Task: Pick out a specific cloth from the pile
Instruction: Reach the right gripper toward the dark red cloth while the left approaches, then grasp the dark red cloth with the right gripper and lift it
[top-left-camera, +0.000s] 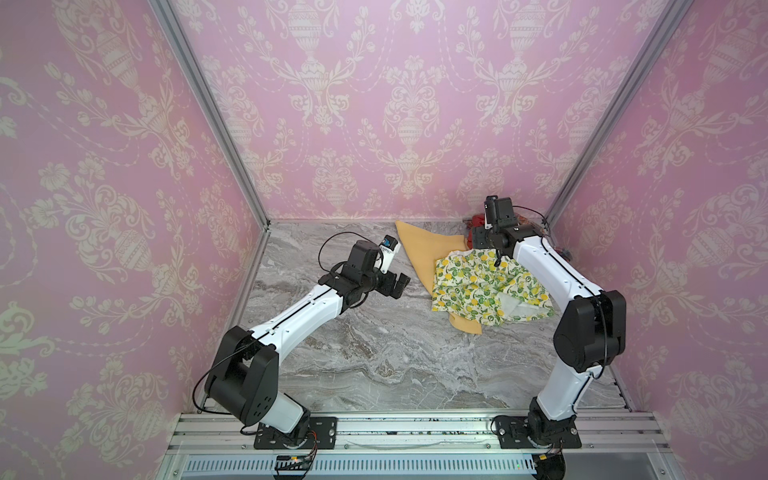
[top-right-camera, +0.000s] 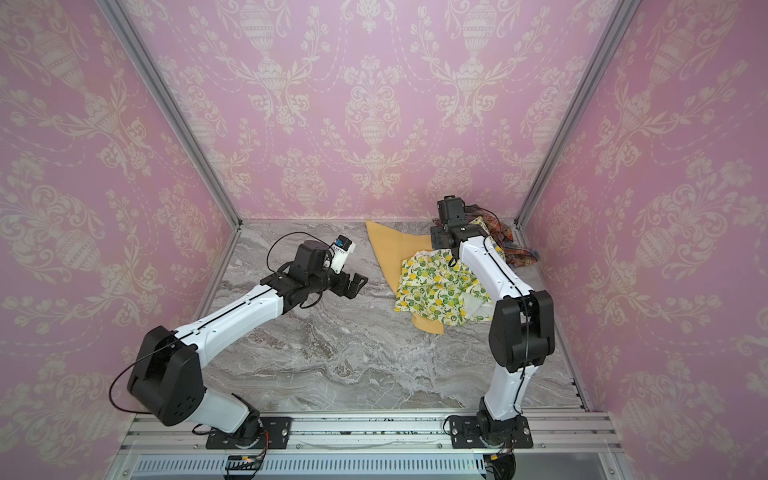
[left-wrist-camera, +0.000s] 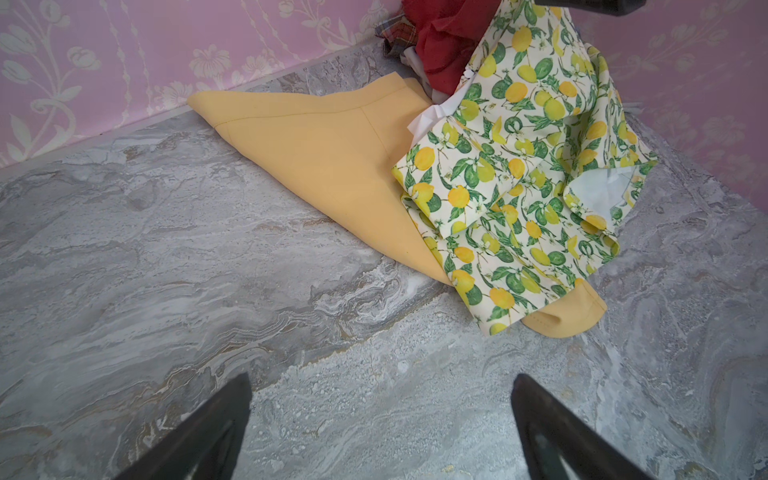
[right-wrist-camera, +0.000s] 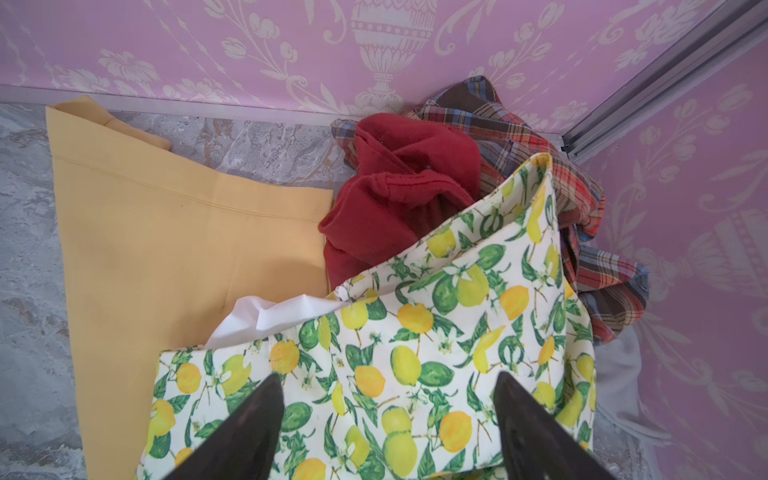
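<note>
Red cloth (right-wrist-camera: 399, 199) bunched up in the pile (right-wrist-camera: 415, 291), back corner, between yellow cloth (right-wrist-camera: 166, 232) and plaid cloth (right-wrist-camera: 540, 166), partly under lemon cloth (right-wrist-camera: 415, 353). Right gripper (right-wrist-camera: 386, 432) spread apart over lemon cloth, empty. Left gripper (left-wrist-camera: 380, 432) wide apart, empty, over bare table (left-wrist-camera: 208, 270).

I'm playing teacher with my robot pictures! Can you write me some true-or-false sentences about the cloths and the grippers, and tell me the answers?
1. The red cloth lies near the back corner, beside the plaid cloth. True.
2. The left gripper is holding the yellow cloth. False: it is open above bare table.
3. The lemon cloth partly covers the yellow cloth. True.
4. The right gripper is shut on the red cloth. False: its jaws stand open over the lemon cloth.
</note>
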